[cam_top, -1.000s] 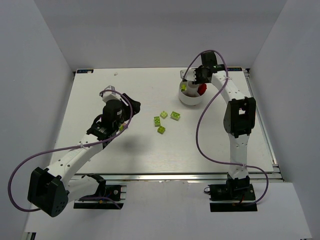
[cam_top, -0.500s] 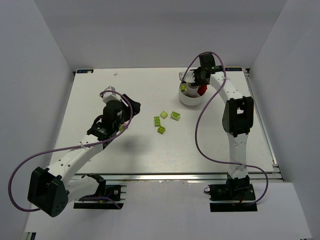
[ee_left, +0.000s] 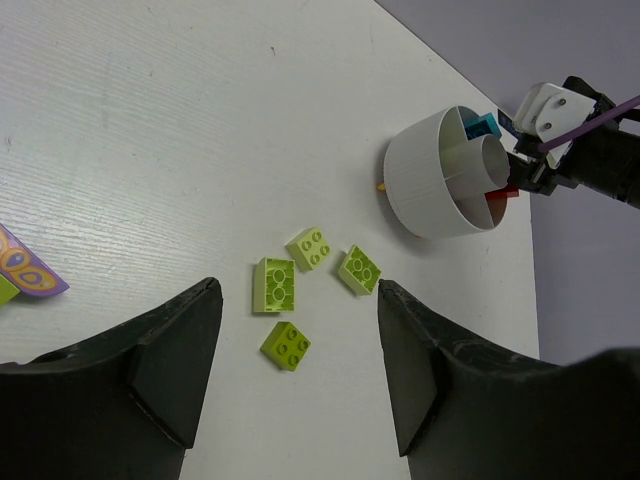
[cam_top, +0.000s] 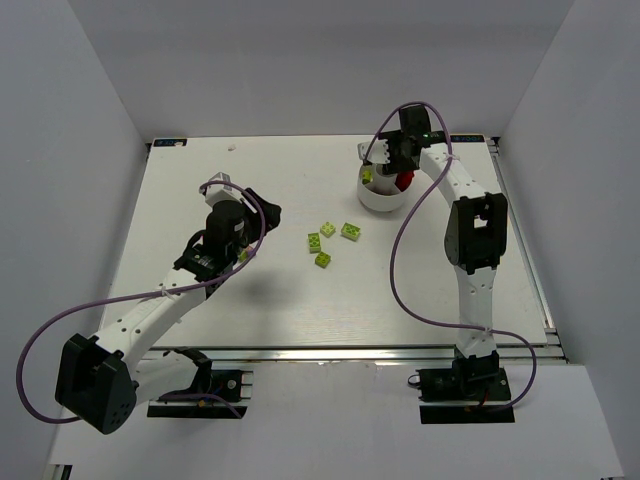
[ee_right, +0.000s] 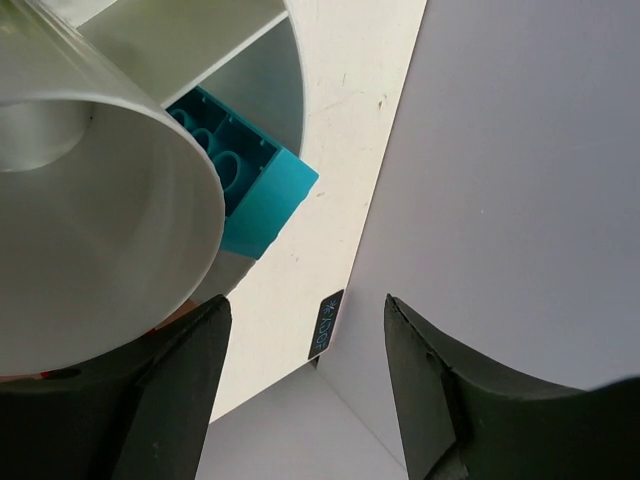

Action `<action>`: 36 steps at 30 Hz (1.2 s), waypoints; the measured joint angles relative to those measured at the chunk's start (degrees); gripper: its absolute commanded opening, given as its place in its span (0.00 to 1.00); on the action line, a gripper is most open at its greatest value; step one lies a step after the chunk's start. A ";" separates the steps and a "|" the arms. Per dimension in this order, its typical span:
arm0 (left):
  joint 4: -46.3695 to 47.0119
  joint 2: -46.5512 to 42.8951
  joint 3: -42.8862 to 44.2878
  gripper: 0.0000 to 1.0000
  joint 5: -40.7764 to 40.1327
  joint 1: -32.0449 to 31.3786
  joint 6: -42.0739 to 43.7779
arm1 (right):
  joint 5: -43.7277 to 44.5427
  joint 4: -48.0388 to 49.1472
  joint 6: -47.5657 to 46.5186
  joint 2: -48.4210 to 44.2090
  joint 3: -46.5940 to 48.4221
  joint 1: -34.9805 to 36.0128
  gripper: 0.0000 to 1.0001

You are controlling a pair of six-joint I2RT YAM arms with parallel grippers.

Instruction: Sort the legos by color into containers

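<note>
Reaching over the white dish (cam_top: 380,204), right end effector (ee_right: 305,310) apart, empty; left end effector (ee_left: 297,305) apart, empty.

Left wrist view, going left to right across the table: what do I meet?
purple piece → lime bricks → dish → right pincer

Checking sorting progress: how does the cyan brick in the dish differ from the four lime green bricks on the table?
Colour: the cyan brick is cyan, the lime green bricks lime.
Place: the cyan brick sits in a wedge compartment of the white dish; the lime green bricks lie loose on the table, outside it.
Pose: the cyan brick sits tilted; the lime green bricks lie flat, two with studs up, two upside down.
All are studded plastic bricks.
</note>
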 measured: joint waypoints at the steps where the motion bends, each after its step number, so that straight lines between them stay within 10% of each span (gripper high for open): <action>1: 0.00 0.02 0.00 0.73 0.00 0.02 0.00 | 0.00 0.07 0.02 0.00 0.00 0.00 0.68; 19: -1.64 0.02 0.20 0.77 -0.37 0.02 0.09 | -2.23 3.65 3.41 -2.36 4.02 -4.52 0.82; 28: -12.76 0.17 4.59 0.85 -2.23 2.23 0.15 | -18.01 10.25 28.70 -24.52 -16.13 -6.78 0.89; 34: -20.92 3.26 6.58 0.95 0.46 8.37 0.20 | -42.03 11.32 41.66 -40.89 -30.95 -5.33 0.33; 36: -23.21 5.25 6.69 0.96 1.68 10.01 0.81 | -47.21 11.15 44.78 -41.94 -33.24 -3.98 0.28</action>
